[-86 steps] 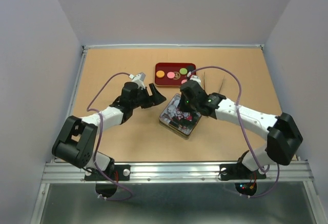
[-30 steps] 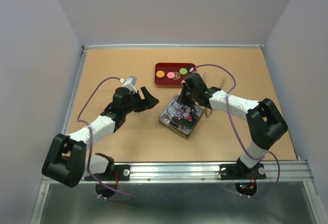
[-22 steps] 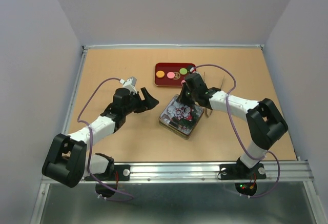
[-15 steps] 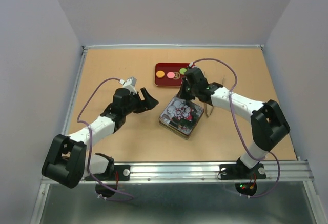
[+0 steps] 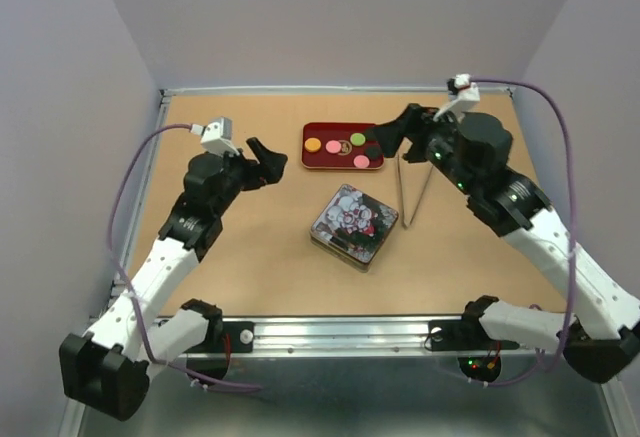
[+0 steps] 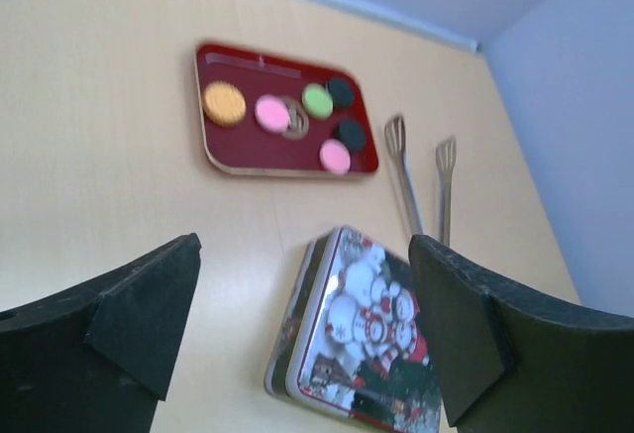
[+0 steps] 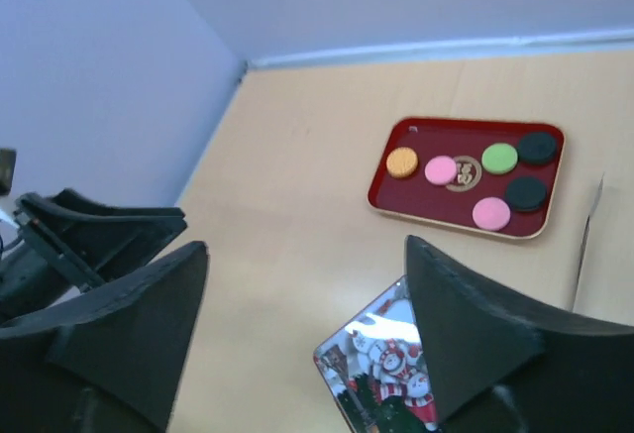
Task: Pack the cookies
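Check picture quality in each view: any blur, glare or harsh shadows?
Top external: sharp, evenly lit, no harsh shadows. Left wrist: slightly blurred overall, edges of the cookies and red tray smeared. Right wrist: crisper, a bright glare patch on the tin lid, right tool dark with little detail.

Right gripper (image 5: 383, 135) opened and rose off the tin (image 5: 349, 225); left gripper (image 5: 272, 155) rose.

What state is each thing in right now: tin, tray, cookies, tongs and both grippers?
tin: closed, lid on, flat on the table
red tray: loaded with cookies
cookies: six, all on the tray, none packed
tongs: lying on the table, unheld
left gripper: open, empty
right gripper: open, empty
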Controlling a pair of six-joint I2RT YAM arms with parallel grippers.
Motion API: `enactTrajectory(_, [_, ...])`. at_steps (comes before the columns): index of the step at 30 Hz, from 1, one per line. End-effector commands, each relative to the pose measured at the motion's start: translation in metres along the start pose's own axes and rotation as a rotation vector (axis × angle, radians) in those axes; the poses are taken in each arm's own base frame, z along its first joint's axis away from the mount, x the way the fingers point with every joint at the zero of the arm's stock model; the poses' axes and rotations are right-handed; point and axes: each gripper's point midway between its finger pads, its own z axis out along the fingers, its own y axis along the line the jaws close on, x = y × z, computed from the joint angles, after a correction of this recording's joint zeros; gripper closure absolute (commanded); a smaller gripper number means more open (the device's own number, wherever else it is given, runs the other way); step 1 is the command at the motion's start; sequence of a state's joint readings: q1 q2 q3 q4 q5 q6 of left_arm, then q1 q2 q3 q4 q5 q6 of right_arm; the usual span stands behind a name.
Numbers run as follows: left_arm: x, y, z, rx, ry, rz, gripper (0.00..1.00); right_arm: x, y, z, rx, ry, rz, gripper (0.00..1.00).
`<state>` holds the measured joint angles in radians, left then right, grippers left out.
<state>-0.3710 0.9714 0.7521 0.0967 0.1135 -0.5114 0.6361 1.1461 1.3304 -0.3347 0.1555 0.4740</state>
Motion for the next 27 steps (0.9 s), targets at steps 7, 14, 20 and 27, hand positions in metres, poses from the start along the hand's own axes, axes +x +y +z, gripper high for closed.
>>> enactTrajectory(7, [-0.096,0.026,-0.124,-0.088,-0.731,0.089,0.01,0.036,-0.086,-0.093,0.217,-0.161,0.102,0.00])
enactTrajectory(14, [-0.088,0.087,-0.164,-0.357,-0.890,0.088,0.01,0.057,-0.100,-0.113,0.198,-0.182,0.123,0.00])
enactTrajectory(20, [-0.076,0.131,-0.178,-0.600,-0.904,0.066,0.01,0.046,-0.098,-0.124,0.175,-0.220,0.095,0.00])
enactTrajectory(27, [-0.062,0.152,-0.169,-0.715,-0.847,0.028,0.01,0.053,-0.091,-0.122,0.137,-0.180,0.073,0.00])
